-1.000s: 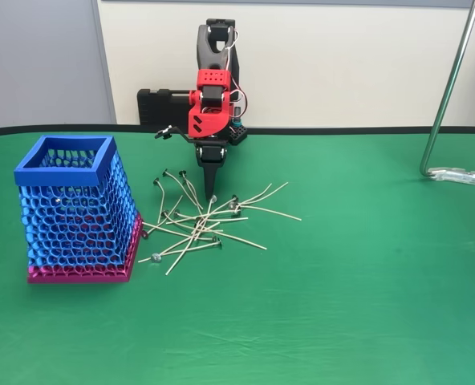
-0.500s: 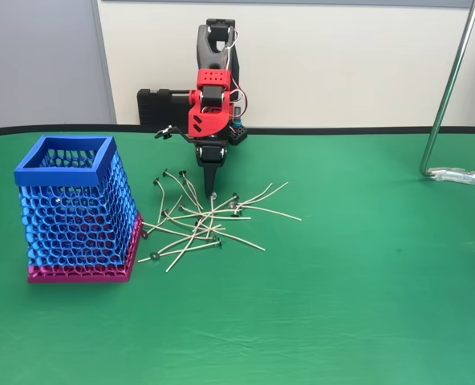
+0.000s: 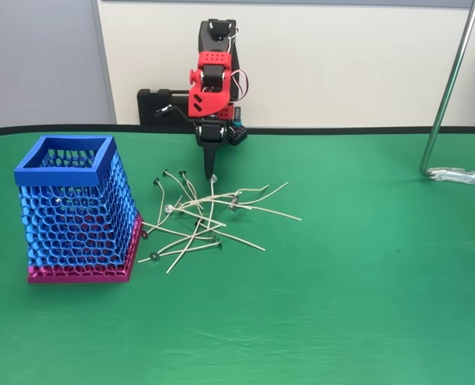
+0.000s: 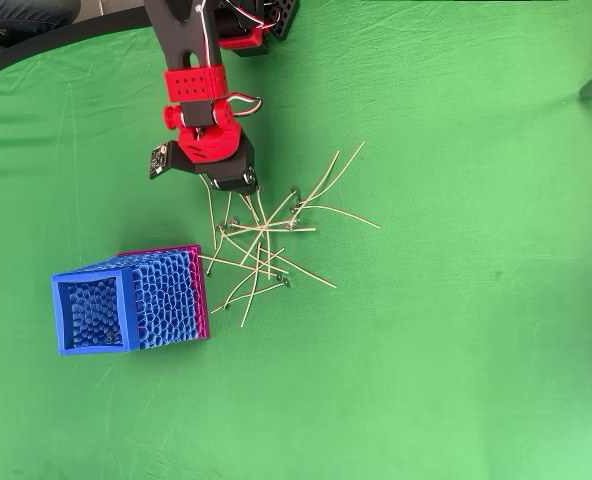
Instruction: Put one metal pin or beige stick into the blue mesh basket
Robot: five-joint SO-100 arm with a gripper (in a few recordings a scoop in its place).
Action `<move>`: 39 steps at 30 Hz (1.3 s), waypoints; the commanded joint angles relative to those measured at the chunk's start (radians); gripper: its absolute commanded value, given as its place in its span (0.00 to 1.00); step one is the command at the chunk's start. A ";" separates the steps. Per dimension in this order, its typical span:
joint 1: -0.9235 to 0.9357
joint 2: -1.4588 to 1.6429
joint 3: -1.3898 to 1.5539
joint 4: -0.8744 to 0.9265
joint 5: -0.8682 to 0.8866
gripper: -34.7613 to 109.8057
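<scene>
A loose pile of thin beige sticks with small grey metal heads (image 3: 197, 228) lies on the green table, also seen from overhead (image 4: 261, 255). My red and black gripper (image 3: 211, 172) hangs point-down just above the pile's far edge, jaws pinched together on the head end of one beige stick (image 3: 211, 196). That stick trails down into the heap. In the overhead view the gripper (image 4: 250, 186) sits at the pile's upper edge. The blue mesh basket (image 3: 57, 175) stands upright on its magenta base left of the pile (image 4: 91, 347), about a hand's width from the gripper.
A metal stand with a clamp foot (image 3: 454, 175) rises at the right. The arm's black base (image 3: 161, 104) sits at the table's back edge. Open green cloth stretches in front and to the right of the pile.
The gripper has risen from the pile, drawing one stick's head end up with it. Several sticks in the heap shifted; one head now lies further left.
</scene>
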 commanded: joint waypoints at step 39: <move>0.048 0.420 -0.225 -0.112 -0.158 0.24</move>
